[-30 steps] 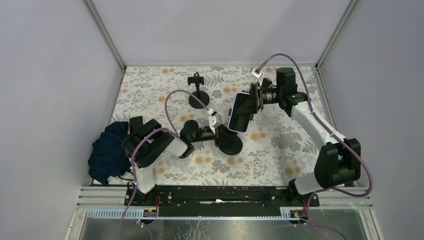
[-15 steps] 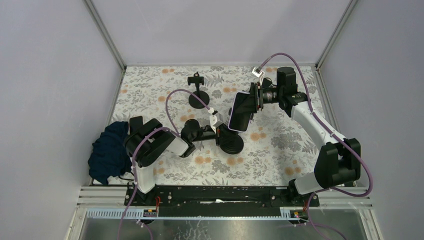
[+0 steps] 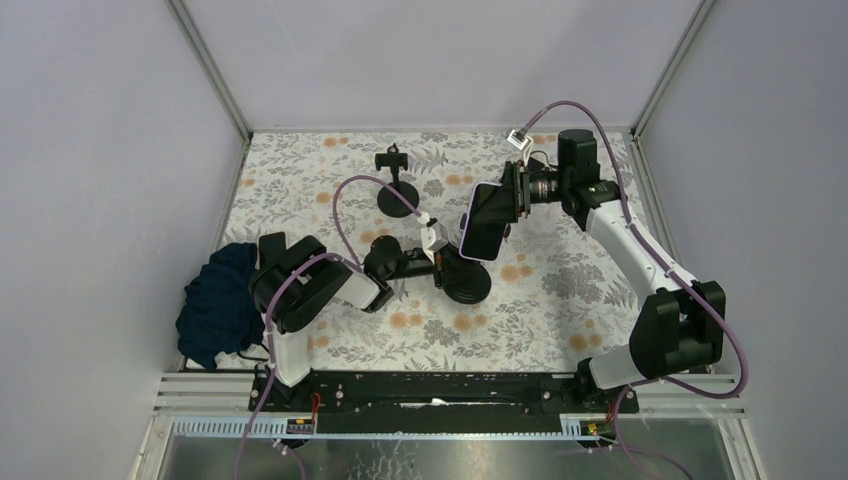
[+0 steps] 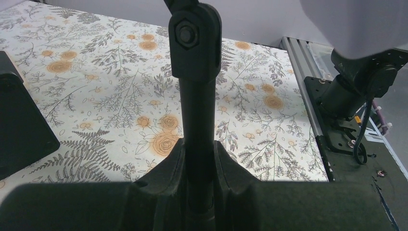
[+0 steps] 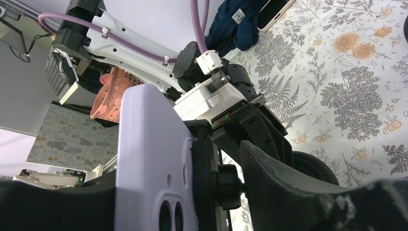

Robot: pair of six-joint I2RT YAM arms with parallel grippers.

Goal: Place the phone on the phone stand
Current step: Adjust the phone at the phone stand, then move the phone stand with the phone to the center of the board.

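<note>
The right gripper [image 3: 506,204] has nudged the lavender-cased phone [image 3: 484,220] slightly toward the far right, its back against the phone stand [image 3: 466,281] cradle. Whether the jaws grip it or are letting go I cannot tell. The left gripper [image 4: 198,161] stays clamped on the stand's stem, so seating looks nearly done.
</note>
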